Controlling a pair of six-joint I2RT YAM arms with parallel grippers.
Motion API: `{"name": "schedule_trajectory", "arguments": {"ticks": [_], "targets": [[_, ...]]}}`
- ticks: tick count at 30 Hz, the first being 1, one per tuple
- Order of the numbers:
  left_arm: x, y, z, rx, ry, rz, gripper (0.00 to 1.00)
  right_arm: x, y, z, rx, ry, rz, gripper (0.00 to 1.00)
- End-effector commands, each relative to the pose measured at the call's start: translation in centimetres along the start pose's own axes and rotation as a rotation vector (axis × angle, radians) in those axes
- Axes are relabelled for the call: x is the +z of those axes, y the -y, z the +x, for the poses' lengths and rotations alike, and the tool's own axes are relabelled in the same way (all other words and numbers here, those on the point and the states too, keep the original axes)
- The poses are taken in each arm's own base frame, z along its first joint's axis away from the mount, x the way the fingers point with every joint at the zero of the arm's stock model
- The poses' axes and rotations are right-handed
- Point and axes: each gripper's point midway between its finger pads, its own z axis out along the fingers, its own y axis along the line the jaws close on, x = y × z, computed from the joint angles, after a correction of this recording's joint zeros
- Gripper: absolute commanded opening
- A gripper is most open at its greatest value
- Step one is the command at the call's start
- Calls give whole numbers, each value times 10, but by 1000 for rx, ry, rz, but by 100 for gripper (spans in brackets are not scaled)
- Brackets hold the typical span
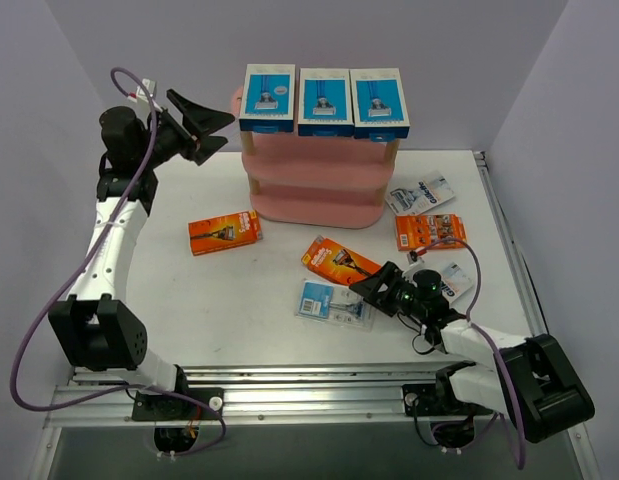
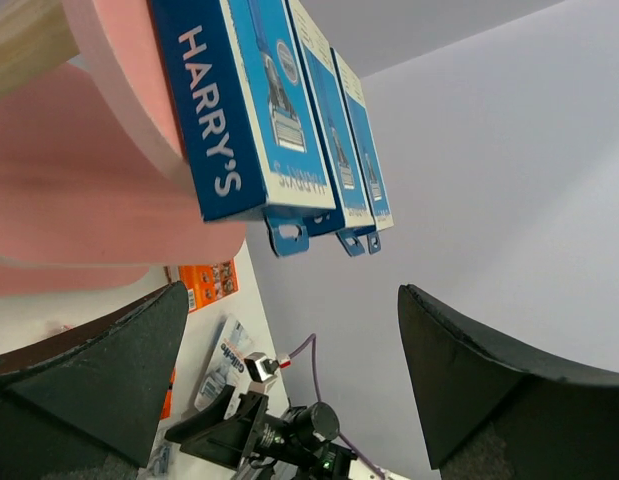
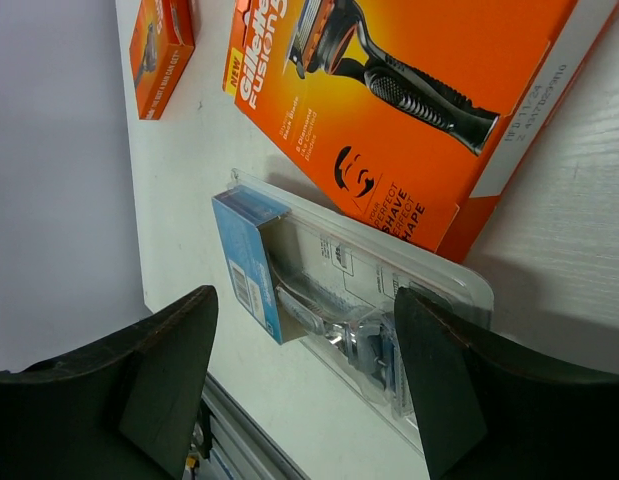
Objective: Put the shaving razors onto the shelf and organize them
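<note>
Spotted clear blister pack (image 1: 334, 302) flat on counter (image 1: 239, 300), in front of shelf (image 1: 309, 190), long axis along shelf front. Noted right tool (image 1: 377, 288) part-open, empty, over pack's right end: nearer arm. Logged left tool (image 1: 227, 133) wide, empty, beside shelf top.

We see a white surface (image 1: 239, 300) boxed in by plain pale lilac walls (image 1: 439, 50) on three sides, with metal rails (image 1: 309, 380) along its near edge, evenly lit.

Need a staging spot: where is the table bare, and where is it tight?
Bare: near-left table, between left arm and left orange card; also left of the shelf. Tight: centre-right, middle orange card and clear pack by the right gripper, plus three packs beyond.
</note>
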Motion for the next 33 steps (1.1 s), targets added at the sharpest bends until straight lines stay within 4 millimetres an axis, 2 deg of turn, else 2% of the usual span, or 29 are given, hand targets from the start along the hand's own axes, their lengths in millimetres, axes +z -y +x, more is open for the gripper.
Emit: {"name": "schedule_trajectory", "arguments": {"ticks": [1, 2, 5, 6, 7, 8, 10, 11, 12, 14, 18, 21, 22, 23, 24, 25, 26, 27, 28, 29, 31, 32, 33], "targets": [[-33, 22, -4, 97, 32, 44, 94, -6, 28, 13, 13, -40, 120, 68], [-44, 23, -3, 114, 43, 22, 94, -7, 29, 14, 9, -48, 130, 68], [-62, -12, 6, 160, 46, -108, 94, -7, 25, 10, -10, -48, 131, 68], [-72, -13, 6, 187, 83, -142, 94, -9, 27, 12, -10, -57, 148, 68], [-81, -25, 11, 209, 81, -189, 94, -9, 23, 8, -22, -47, 144, 68], [-87, -44, 17, 193, 84, -239, 94, -9, 22, 5, -27, -42, 150, 68], [-109, -53, 17, 218, 138, -289, 94, -12, 20, 2, -43, -42, 167, 68], [-119, -64, 27, 209, 144, -316, 94, -15, 22, 4, -42, -54, 188, 68], [-126, -73, 26, 201, 162, -340, 94, -16, 21, 2, -53, -52, 193, 68], [-134, -87, 33, 193, 166, -362, 94, -18, 11, -7, -73, -28, 187, 68], [-143, -114, 54, 154, 119, -352, 94, -27, 5, -16, -103, -17, 231, 68], [-146, -119, 63, 176, 99, -341, 100, -33, 0, -27, -132, 11, 261, 68], [-148, -125, 67, 202, 89, -350, 90, -34, -1, -28, -140, 14, 266, 68], [-152, -125, 68, 238, 107, -371, 87, -36, 1, -28, -144, 10, 283, 68], [-159, -135, 74, 240, 100, -437, 85, -37, -4, -34, -153, 27, 282, 68], [-165, -139, 73, 340, 99, -487, 84, -37, -5, -35, -158, 31, 286, 68], [-173, -139, 71, 425, 147, -571, 85, -39, -5, -36, -173, 30, 293, 67], [-181, -146, 78, 464, 142, -639, 88, -40, -11, -44, -188, 53, 285, 66], [-186, -150, 83, 535, 137, -682, 95, -42, -8, -42, -194, 40, 305, 63], [-184, -136, 94, 587, 128, -658, 97, -44, -8, -43, -204, 39, 316, 61], [-185, -125, 97, 653, 126, -651, 98, -44, -11, -48, -237, 43, 328, 56], [-183, -118, 104, 677, 117, -625, 94, -45, -11, -49, -247, 40, 333, 52], [-184, -119, 105, 679, 121, -636, 94, -44, -13, -49, -274, 29, 329, 50]]}}
